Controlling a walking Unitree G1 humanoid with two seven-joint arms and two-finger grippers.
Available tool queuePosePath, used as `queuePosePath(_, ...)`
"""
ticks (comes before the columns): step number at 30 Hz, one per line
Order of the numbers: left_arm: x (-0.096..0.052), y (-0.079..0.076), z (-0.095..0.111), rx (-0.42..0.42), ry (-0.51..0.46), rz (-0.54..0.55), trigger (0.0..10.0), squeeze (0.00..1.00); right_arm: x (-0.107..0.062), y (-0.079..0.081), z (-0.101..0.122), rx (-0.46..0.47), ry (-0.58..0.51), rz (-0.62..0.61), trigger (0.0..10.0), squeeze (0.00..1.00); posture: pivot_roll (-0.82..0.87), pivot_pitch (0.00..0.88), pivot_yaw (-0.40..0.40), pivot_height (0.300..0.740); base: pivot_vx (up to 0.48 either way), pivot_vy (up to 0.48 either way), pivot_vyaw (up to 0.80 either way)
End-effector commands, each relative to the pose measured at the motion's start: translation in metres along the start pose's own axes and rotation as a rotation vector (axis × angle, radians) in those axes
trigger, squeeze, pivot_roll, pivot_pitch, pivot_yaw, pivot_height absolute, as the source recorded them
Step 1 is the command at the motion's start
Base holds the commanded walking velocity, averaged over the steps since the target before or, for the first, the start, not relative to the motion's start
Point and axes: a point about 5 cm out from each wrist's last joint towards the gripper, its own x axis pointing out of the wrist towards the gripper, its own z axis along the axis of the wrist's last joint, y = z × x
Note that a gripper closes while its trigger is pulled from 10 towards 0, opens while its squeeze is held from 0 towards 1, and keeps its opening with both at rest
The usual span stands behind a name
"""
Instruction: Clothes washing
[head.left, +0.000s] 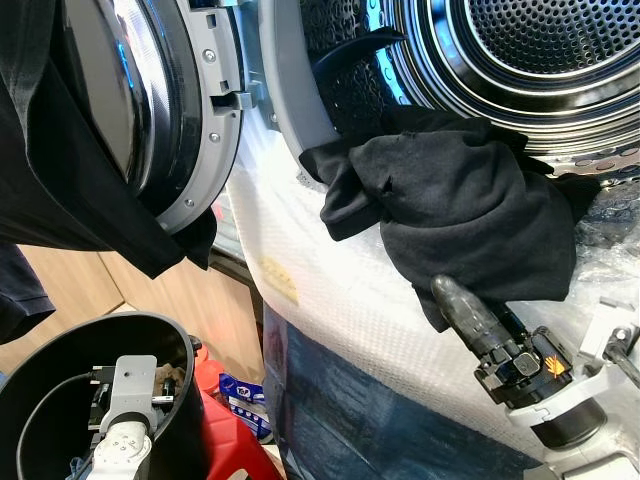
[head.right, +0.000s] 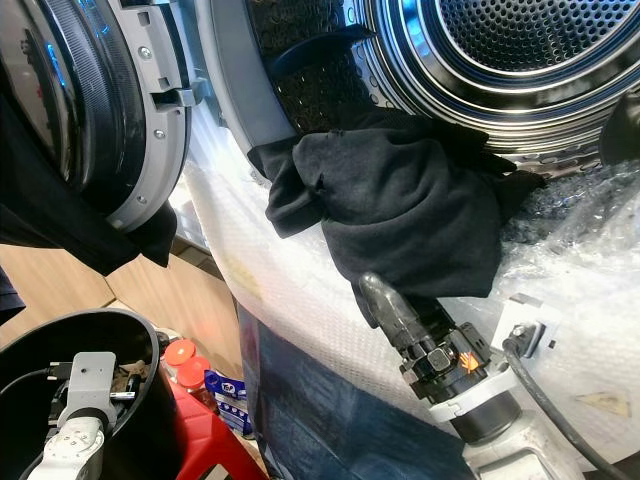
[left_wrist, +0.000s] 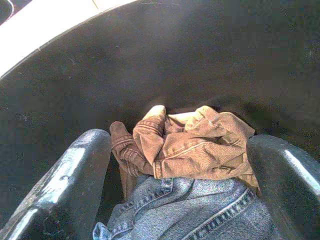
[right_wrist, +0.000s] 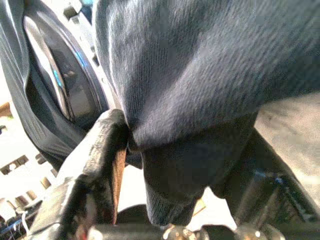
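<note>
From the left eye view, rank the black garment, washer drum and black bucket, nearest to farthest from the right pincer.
1. Black garment: between the right pincer's open fingers at its lower edge, draped over the washer's lip.
2. Washer drum: beyond the garment, at the top.
3. Black bucket: far over on the robot's left, low, around the left pincer.

Right gripper (head.left: 445, 295) of glossy black tapered fingers, black knuckle block with a small orange mark, white collar, black cable behind; left gripper (left_wrist: 170, 200) the same scuffed black (grey light-catching sheen), pale grey screwed wrist bracket, thin black cable
</note>
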Motion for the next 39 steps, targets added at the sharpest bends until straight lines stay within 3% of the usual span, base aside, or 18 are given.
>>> queuePosePath(1,0.0,0.002,-0.005,0.027,0.023,-0.005,10.0,0.0,0.001,0.011,0.011,-0.049,-0.033,0.053,0.0,0.0,0.11,0.0,0.051,0.74,0.0,0.0,0.0)
queuePosePath(7,0.001,0.0,-0.005,0.027,0.026,-0.007,10.0,0.0,-0.002,0.019,0.019,-0.084,-0.044,0.095,0.0,0.0,0.1,0.0,0.053,0.74,0.0,0.0,0.0)
queuePosePath(12,0.002,-0.002,-0.003,0.028,0.025,-0.012,10.0,0.0,0.008,0.029,0.038,-0.101,-0.144,0.147,0.0,0.0,0.1,0.0,0.058,0.74,0.0,0.0,0.0)
queuePosePath(16,0.002,-0.002,-0.003,0.027,0.024,-0.011,10.0,0.0,0.01,0.03,0.041,-0.114,-0.151,0.159,0.0,0.0,0.1,0.0,0.058,0.74,0.0,0.0,0.0)
queuePosePath(21,0.004,0.0,-0.001,0.023,0.022,-0.001,10.0,0.0,0.03,0.035,0.057,-0.152,-0.226,0.202,0.0,0.0,0.1,0.0,0.067,0.74,0.0,0.0,0.0)
queuePosePath(23,0.005,0.0,0.0,0.024,0.021,0.0,10.0,0.0,0.039,0.038,0.067,-0.15,-0.284,0.224,0.0,0.0,0.1,0.0,0.071,0.74,0.0,0.0,0.0)
queuePosePath(26,0.008,0.0,0.007,0.018,0.005,0.007,10.0,0.0,0.06,0.043,0.102,-0.184,-0.407,0.286,0.0,0.0,0.11,0.0,0.071,0.74,0.0,0.0,0.0)
queuePosePath(27,0.008,0.0,0.007,0.018,0.005,0.007,10.0,0.0,0.06,0.043,0.102,-0.184,-0.407,0.286,0.0,0.0,0.11,0.0,0.071,0.74,0.0,0.0,0.0)
queuePosePath(28,0.009,0.001,0.01,0.008,-0.009,0.018,10.0,0.0,0.073,0.047,0.113,-0.181,-0.432,0.35,0.0,0.0,0.11,0.0,0.073,0.74,0.0,0.0,0.0)
queuePosePath(29,0.009,0.001,0.01,0.008,-0.009,0.018,10.0,0.0,0.073,0.047,0.113,-0.181,-0.432,0.35,0.0,0.0,0.11,0.0,0.073,0.74,0.0,0.0,0.0)
queuePosePath(30,0.008,0.001,0.012,-0.001,-0.022,0.028,10.0,0.0,0.089,0.05,0.116,-0.172,-0.444,0.388,0.0,0.0,0.11,0.0,0.08,0.74,0.0,0.0,0.0)
queuePosePath(31,0.008,0.001,0.012,-0.001,-0.022,0.028,10.0,0.0,0.089,0.05,0.116,-0.172,-0.444,0.388,0.0,0.0,0.11,0.0,0.08,0.74,0.0,0.0,0.0)
queuePosePath(32,0.006,0.004,0.015,-0.025,-0.059,0.06,10.0,0.0,0.105,0.053,0.117,-0.158,-0.455,0.4,0.0,0.0,0.12,0.0,0.074,0.74,0.0,0.0,0.0)
queuePosePath(33,0.006,0.004,0.016,-0.034,-0.072,0.07,10.0,0.0,0.108,0.053,0.118,-0.154,-0.457,0.402,0.0,0.0,0.12,0.0,0.074,0.74,0.0,0.0,0.0)
queuePosePath(34,0.004,0.011,0.034,-0.076,-0.195,0.116,10.0,0.0,0.123,0.056,0.117,-0.106,-0.434,0.426,0.0,0.0,0.15,0.0,0.058,0.74,0.0,0.0,0.0)
queuePosePath(38,0.002,0.022,0.051,-0.113,-0.303,0.186,10.0,0.0,0.147,0.053,0.113,-0.109,-0.357,0.408,0.0,0.0,0.16,0.0,0.052,0.74,0.0,0.0,0.0)
queuePosePath(39,0.002,0.025,0.057,-0.111,-0.336,0.198,10.0,0.0,0.162,0.05,0.11,-0.133,-0.314,0.369,0.0,0.0,0.16,0.0,0.053,0.74,0.0,0.0,0.0)
